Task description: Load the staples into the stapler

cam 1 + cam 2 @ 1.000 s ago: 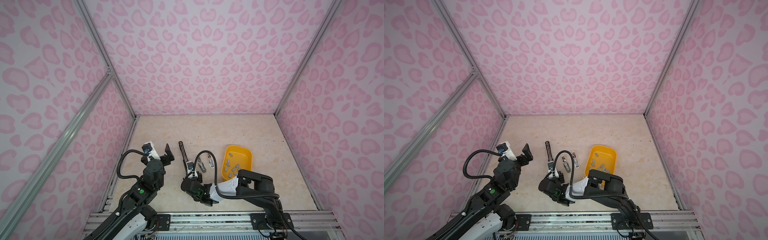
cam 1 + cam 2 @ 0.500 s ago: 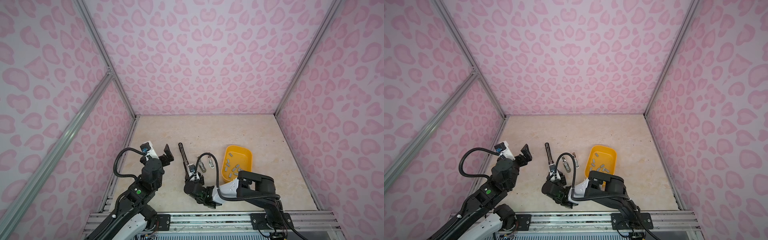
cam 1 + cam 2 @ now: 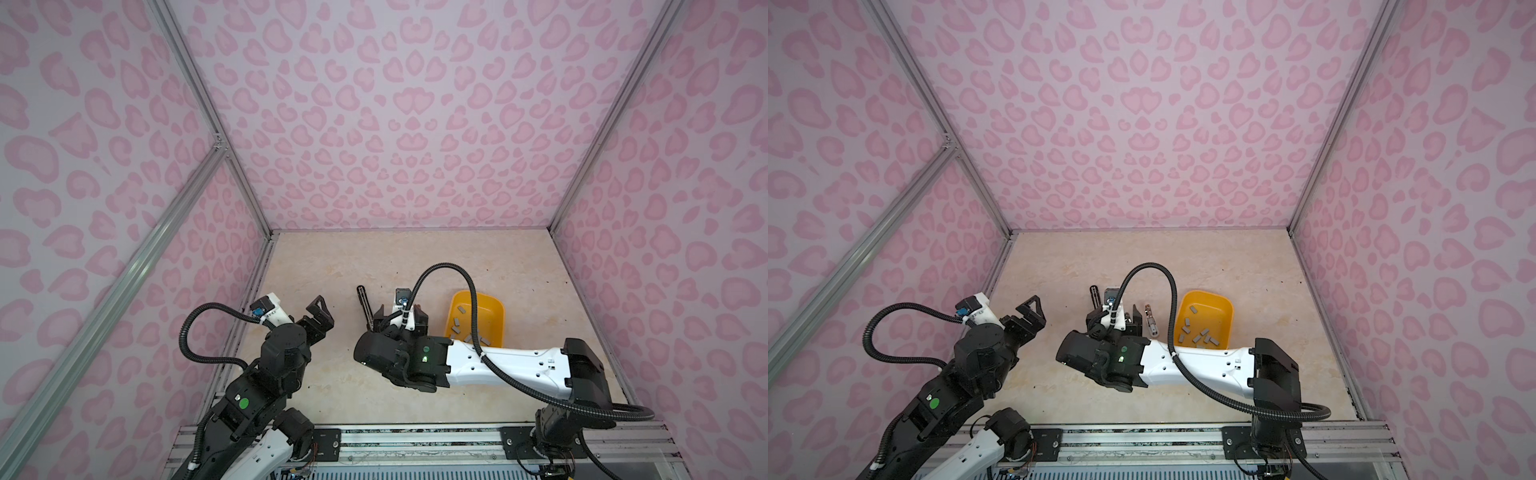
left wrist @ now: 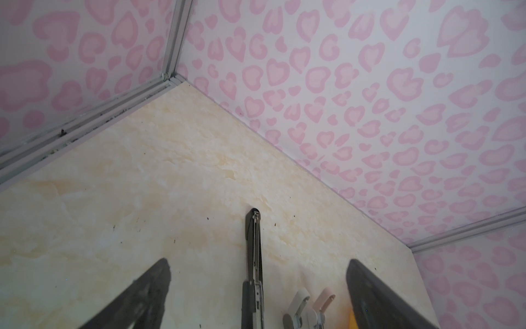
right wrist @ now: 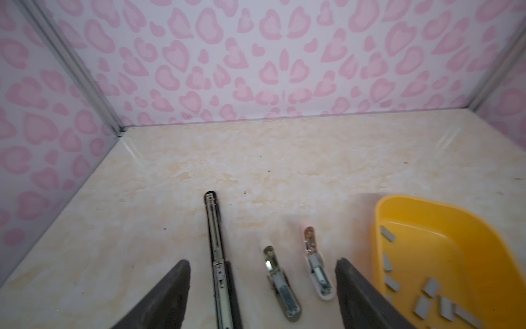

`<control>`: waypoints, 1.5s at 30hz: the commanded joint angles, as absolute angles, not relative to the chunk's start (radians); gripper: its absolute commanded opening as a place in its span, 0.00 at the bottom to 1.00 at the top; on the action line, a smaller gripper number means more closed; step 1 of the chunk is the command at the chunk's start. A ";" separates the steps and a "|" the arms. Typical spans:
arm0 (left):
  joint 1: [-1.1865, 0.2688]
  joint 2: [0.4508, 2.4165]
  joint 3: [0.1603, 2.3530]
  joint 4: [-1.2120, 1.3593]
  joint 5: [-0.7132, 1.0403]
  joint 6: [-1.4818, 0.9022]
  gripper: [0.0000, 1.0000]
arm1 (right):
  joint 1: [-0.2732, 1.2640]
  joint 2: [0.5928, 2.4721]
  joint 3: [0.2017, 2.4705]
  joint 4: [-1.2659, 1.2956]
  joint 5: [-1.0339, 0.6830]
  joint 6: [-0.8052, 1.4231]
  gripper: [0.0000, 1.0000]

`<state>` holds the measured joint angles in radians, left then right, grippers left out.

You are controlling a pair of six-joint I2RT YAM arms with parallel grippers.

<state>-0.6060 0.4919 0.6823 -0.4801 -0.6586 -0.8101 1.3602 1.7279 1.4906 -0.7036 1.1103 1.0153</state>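
The staples (image 5: 422, 306) lie loose as short grey strips in the yellow tray (image 5: 427, 205), most of them bunched at its near end and a few further up its floor. The tray sits on the pale marbled surface (image 5: 284, 159), to the right of the middle in both top views. Left of the tray, three staplers lie side by side with their lids swung open, and their metal channels face up. Nearest the tray is the small pink stapler (image 5: 316, 265), then the small grey stapler (image 5: 280, 284), then the long black stapler (image 5: 216, 250), which reaches further toward the back wall than the other two. A grey block shows in the channel of each small stapler. Whether these blocks are staples cannot be told. The right tool (image 5: 263, 263) hangs over the near ends of the staplers, its fingers spread wide and gripping nothing. In the right wrist view all three staplers show between the two dark fingers, and the tray lies just outside one of them. The left tool (image 4: 257, 262) is held above the surface to the left of the black stapler and well apart from the tray. Its fingers are also spread wide and hold nothing.
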 commanded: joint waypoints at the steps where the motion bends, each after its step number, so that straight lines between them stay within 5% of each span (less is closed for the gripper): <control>1: -0.606 0.488 0.585 -0.347 -0.832 -0.718 0.97 | 1.349 1.697 1.498 -1.162 1.309 1.215 0.97; 5: -0.606 0.601 0.676 -0.320 -0.822 -0.570 0.97 | 1.253 1.599 1.325 -0.887 1.217 1.010 0.97; 9: -0.604 0.711 0.778 -0.296 -0.744 -0.457 0.97 | 1.044 1.418 1.056 -0.385 0.720 0.695 0.94; 14: -0.606 0.741 0.756 -0.275 -0.702 -0.455 0.97 | 0.881 1.278 0.910 -0.282 0.443 0.674 0.86; 17: -0.603 0.757 0.696 -0.214 -0.654 -0.451 0.97 | 0.793 1.235 0.885 -0.334 0.380 0.652 0.56; 21: -0.603 0.819 0.753 -0.270 -0.644 -0.474 0.97 | 0.652 1.222 0.828 -0.280 0.181 0.596 0.52; 23: -0.603 0.847 0.796 -0.277 -0.621 -0.467 0.97 | 0.607 1.258 0.839 -0.302 0.101 0.555 0.41; 25: -0.603 0.872 0.834 -0.257 -0.566 -0.436 0.97 | 0.596 1.308 0.860 -0.327 0.094 0.521 0.31; 32: -0.601 0.908 0.947 -0.307 -0.530 -0.307 0.97 | 0.502 1.508 0.939 -0.338 0.006 0.447 0.24; 45: -0.601 0.753 0.866 -0.332 -0.480 -0.330 0.97 | 0.433 1.631 0.948 -0.288 0.030 0.406 0.36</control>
